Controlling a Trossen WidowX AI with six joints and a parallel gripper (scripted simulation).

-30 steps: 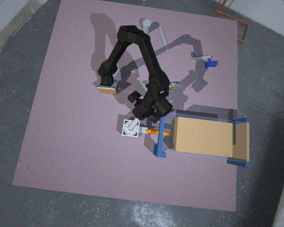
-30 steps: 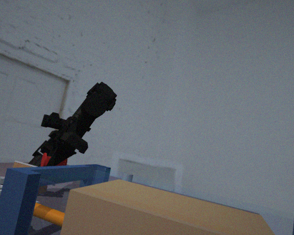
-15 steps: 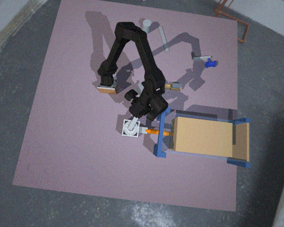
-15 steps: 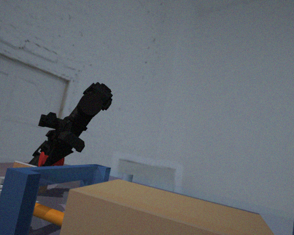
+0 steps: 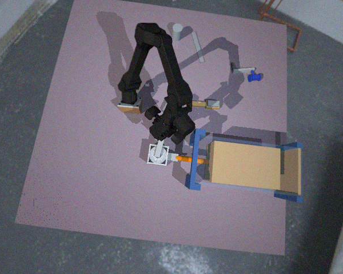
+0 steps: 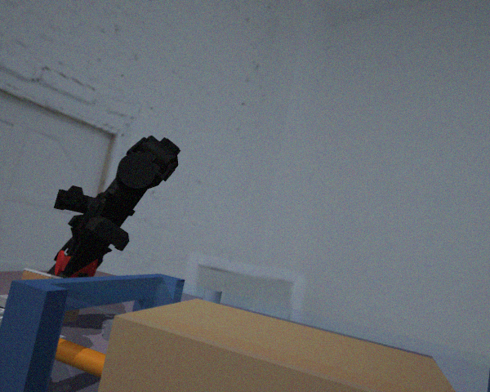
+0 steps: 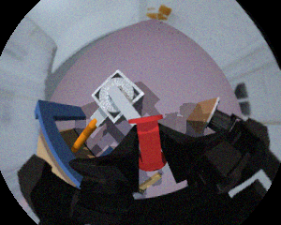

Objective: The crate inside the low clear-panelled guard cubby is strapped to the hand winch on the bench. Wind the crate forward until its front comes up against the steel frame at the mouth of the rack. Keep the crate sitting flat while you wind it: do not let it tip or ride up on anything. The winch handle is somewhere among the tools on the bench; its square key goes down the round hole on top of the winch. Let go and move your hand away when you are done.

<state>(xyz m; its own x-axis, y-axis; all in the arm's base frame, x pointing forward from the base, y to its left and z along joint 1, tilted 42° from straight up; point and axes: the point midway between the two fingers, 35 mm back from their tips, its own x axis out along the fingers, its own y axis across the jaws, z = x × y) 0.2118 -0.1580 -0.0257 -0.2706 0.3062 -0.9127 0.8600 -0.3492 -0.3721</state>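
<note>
My gripper is shut on the red grip of the winch handle. The handle's flat grey arm reaches from the grip over the top of the winch; its square key is hidden. An orange strap runs from the winch to the crate. The crate looks flat inside the cubby. Its front stands a short gap behind the blue steel frame at the rack mouth.
A blue-gripped crank lies at the right rear of the bench. A mallet lies behind the cubby. A grey cylinder and a flat bar are at the back. The arm's base stands behind the winch.
</note>
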